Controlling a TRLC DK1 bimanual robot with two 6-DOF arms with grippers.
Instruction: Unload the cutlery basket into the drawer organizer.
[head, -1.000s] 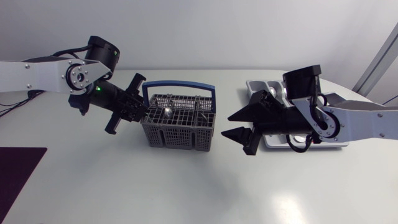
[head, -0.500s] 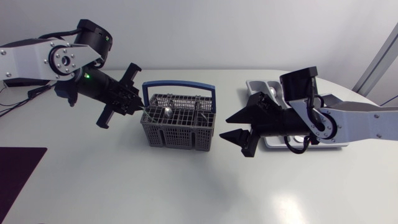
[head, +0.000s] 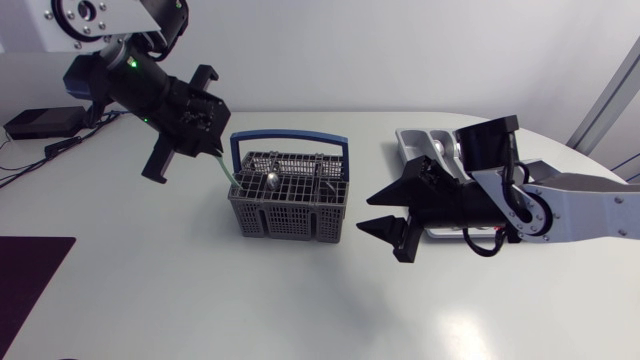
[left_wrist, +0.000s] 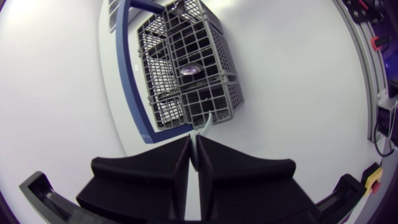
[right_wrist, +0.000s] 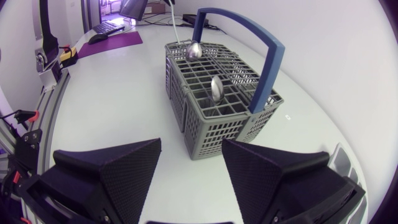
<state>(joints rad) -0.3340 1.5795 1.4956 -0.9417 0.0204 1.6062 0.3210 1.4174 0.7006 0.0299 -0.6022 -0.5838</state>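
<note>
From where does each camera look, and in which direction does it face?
Head view: above the table, looking down on the basket; left gripper and right gripper show.
Left wrist view: behind the left gripper, looking down at the basket; its fingers, shut on a utensil, show.
Right wrist view: behind the right gripper, looking across the table at the basket; its open fingers show.
All share the basket.

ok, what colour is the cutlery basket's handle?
Blue handle on a grey mesh basket; it shows best in the right wrist view.
</note>
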